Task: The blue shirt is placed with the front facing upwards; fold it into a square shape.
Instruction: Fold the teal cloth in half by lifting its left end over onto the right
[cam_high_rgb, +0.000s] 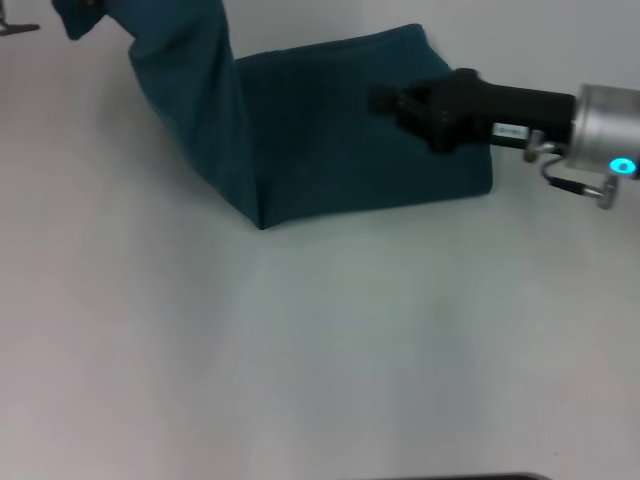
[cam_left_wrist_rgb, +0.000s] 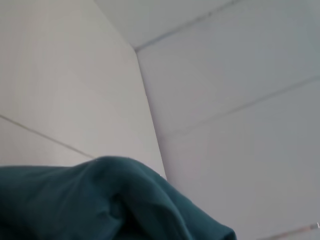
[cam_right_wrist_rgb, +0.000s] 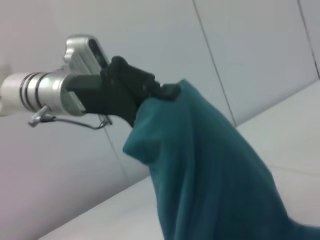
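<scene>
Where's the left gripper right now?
Raised at the head view's far left, the left gripper is clamped on a lifted edge of the shirt.

On my feed I see a plain white desk (cam_high_rgb: 330, 340), matte and evenly lit, with soft shadows. Behind it stand pale wall panels (cam_left_wrist_rgb: 240, 90) divided by thin seams, two walls meeting at a corner.

Your left gripper (cam_right_wrist_rgb: 162, 92) is lifted high and closed tight. Your right gripper (cam_high_rgb: 385, 100) reaches in well above the desk.
</scene>
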